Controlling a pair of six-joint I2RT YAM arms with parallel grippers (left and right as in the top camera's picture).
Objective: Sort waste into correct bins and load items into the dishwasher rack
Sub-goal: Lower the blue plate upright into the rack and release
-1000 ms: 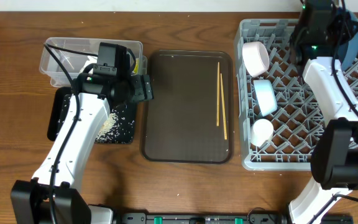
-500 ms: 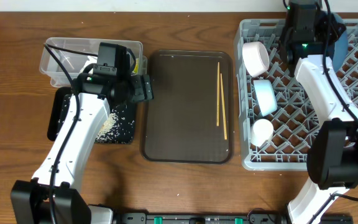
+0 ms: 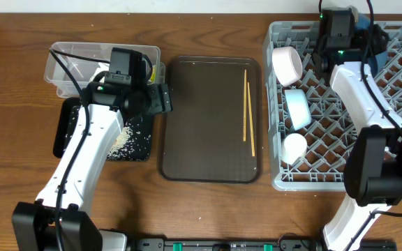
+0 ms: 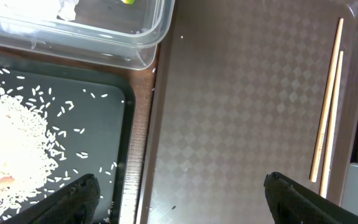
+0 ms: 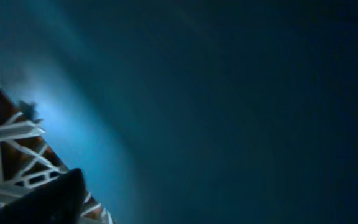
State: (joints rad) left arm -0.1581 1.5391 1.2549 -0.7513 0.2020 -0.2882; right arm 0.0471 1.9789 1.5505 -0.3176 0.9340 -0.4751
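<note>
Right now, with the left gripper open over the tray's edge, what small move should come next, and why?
Probably slide the left gripper to the right across the brown tray toward the chopsticks. The gripper is open and holds nothing, and the chopsticks are still lying outside the rack.

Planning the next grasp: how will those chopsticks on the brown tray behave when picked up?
The chopsticks look thin and straight, so probably light and stiff. Lying flat side by side on the brown tray, they may roll or skid when nudged, and likely offer little height to pinch.
</note>
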